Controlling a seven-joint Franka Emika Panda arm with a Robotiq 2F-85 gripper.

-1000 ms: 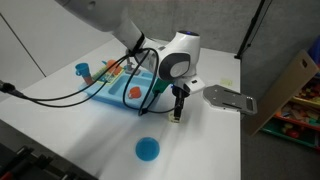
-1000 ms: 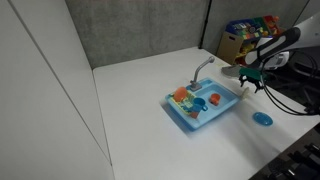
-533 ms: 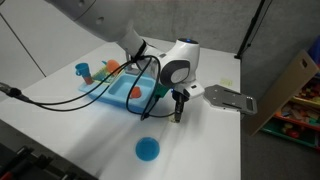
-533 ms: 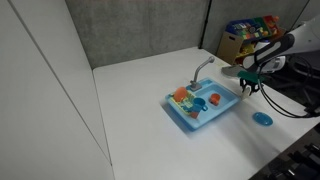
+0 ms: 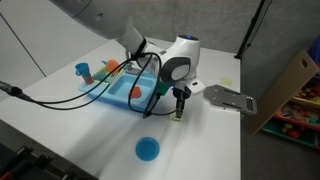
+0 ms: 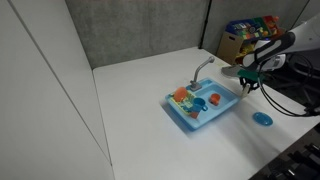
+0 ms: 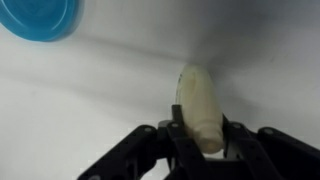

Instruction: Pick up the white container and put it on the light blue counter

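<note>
In the wrist view the white container (image 7: 199, 105), a cream, lumpy, elongated piece, sits between the black fingers of my gripper (image 7: 203, 130), which is shut on it. In an exterior view the gripper (image 5: 177, 113) points straight down at the white table, with the container (image 5: 176, 119) a pale speck at its tips. It stands just beside the near corner of the light blue counter (image 5: 118, 92). In the exterior view from the opposite side, the gripper (image 6: 246, 91) hangs beside the counter (image 6: 222, 110).
A round blue disc (image 5: 147, 149) (image 6: 262, 119) (image 7: 40, 17) lies on the table near the gripper. A flat grey metal plate (image 5: 228, 97) lies just behind it. A small blue cup (image 5: 82, 71) is at the sink, and a cardboard box (image 5: 288, 88) stands beside the table. The sink basin holds orange toys (image 6: 183, 94).
The jaws went from wide open to shut around the white container. The arm shifted slightly over the table and is still moving.
</note>
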